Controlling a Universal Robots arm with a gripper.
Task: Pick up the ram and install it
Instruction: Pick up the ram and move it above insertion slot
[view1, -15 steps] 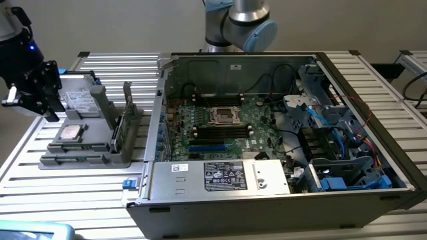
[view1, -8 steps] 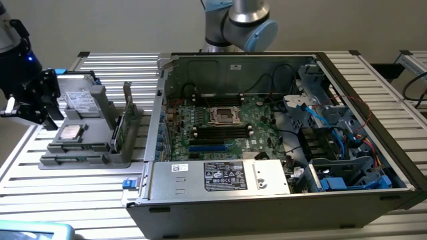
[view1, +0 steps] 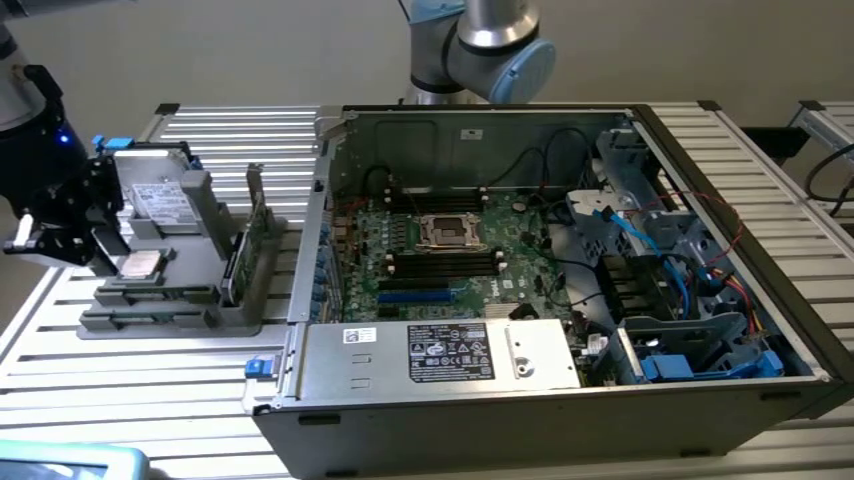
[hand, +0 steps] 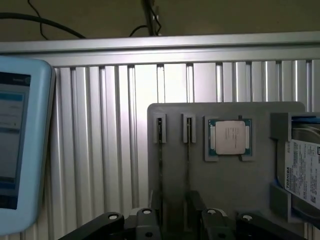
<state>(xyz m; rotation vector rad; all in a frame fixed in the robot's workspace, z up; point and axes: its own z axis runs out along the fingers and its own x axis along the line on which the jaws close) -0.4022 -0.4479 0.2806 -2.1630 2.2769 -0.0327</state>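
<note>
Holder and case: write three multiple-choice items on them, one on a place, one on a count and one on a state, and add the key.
1. In the exterior view, the holder sits
A. to the left of the case
B. to the case's right
C. inside the case

2. How many ram sticks are in the holder?
A. one
B. two
C. four

3. The ram sticks
A. lie flat
B. stand on edge
C. lean on each other

Key:
1 A: the holder stands outside the case, on the exterior view's left.
2 B: the wrist view shows two thin boards, each in its own slot.
3 B: their narrow edges face up from the slots, and the two are apart.
</note>
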